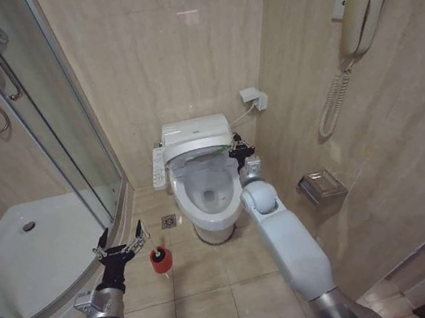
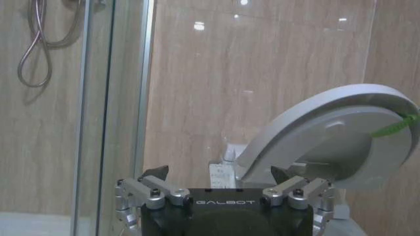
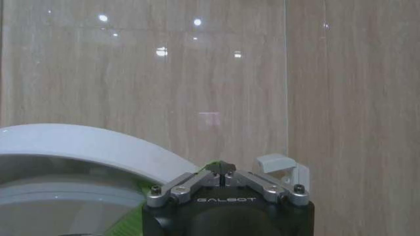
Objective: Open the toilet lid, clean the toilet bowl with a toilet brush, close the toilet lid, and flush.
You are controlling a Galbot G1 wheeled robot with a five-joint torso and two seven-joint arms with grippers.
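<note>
The toilet lid (image 1: 196,135) is a glossy white oval, tilted partway up over the white toilet bowl (image 1: 206,194). My right gripper (image 1: 237,151) is at the lid's right edge, shut, with the lid's green strip (image 3: 131,222) running up to its fingertips (image 3: 217,176). In the left wrist view the lid (image 2: 328,147) shows its underside and the green strip (image 2: 399,124). The toilet brush (image 1: 158,254) stands in its red cup (image 1: 162,263) on the floor left of the toilet. My left gripper (image 1: 119,245) hangs open just left of it, holding nothing (image 2: 220,179).
A curved glass shower enclosure (image 1: 68,135) with a raised tray bounds the left side. The right wall carries a phone (image 1: 359,9) and a metal paper holder (image 1: 322,186). A floor drain (image 1: 168,221) lies beside the toilet; the seat's button panel (image 1: 157,169) juts out on its left.
</note>
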